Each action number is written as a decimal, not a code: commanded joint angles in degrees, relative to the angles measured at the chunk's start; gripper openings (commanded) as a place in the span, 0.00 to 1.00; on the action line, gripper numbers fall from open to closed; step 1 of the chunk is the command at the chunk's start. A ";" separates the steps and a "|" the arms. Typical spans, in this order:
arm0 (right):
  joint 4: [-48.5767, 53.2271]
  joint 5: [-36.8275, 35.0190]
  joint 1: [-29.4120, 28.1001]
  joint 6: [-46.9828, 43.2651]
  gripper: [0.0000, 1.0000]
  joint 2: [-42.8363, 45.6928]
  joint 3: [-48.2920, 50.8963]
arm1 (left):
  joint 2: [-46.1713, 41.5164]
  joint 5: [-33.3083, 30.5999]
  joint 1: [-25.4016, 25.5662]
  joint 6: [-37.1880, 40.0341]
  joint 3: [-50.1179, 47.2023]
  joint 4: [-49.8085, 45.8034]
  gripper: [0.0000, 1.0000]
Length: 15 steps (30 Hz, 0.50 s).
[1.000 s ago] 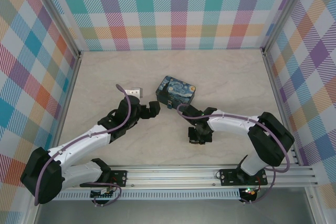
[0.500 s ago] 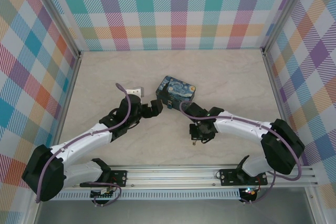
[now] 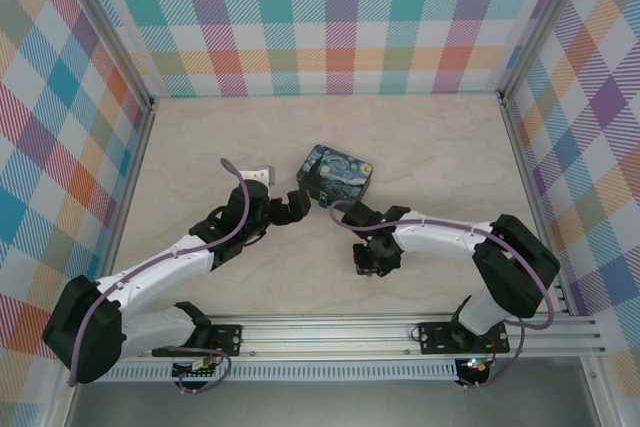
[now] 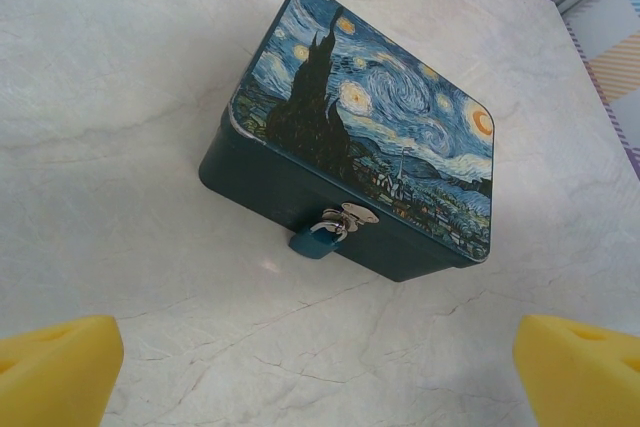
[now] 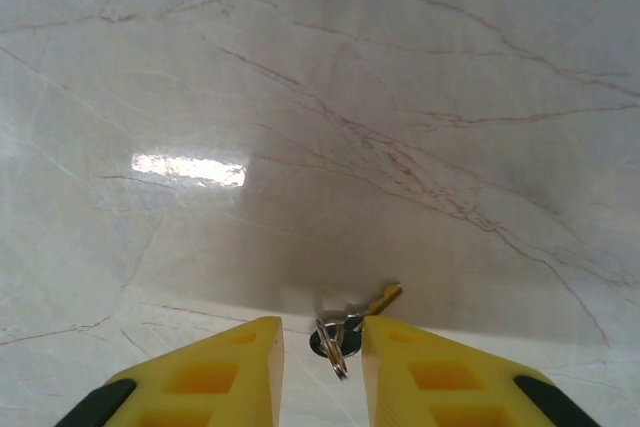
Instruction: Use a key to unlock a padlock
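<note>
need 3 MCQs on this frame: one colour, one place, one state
1. Body colour of the small padlock on the starry-painting blue tin box's hasp? A red; B teal; C black.
2. Where is the small metal key on its ring? A in the padlock; B between the right hand's fingers; C on the box lid.
3. Left hand? A open; B shut on padlock; C shut on key.
Key: B, teal body below the clasp; B, yellow fingers flank it; A, fingers wide apart, nothing between.

Table: polished, reflective, marble-veined. Box: glossy painted lid. Hasp: shiny metal. Padlock: smooth teal coating. Key: bright metal. Fingers: matt yellow plastic.
</note>
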State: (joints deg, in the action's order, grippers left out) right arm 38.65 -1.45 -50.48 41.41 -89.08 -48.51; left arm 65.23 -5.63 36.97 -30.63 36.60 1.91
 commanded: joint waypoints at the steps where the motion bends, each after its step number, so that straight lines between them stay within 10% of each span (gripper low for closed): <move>1: 0.86 0.81 -0.66 -0.10 0.23 -1.31 -1.32 | -0.78 -0.89 -0.50 0.28 1.11 0.56 1.00; 7: 3.66 -0.99 -0.77 -2.73 0.01 -0.30 -1.94 | -1.37 -1.21 -0.58 0.41 1.36 -0.07 1.00; 15: 5.90 -9.23 -0.11 -24.57 0.00 8.43 -9.49 | -2.80 2.90 -1.24 -6.29 3.43 -3.26 1.00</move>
State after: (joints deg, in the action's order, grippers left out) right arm 43.68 -7.01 -50.81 29.12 -84.75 -54.04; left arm 63.99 -4.99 36.71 -32.32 37.36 -0.01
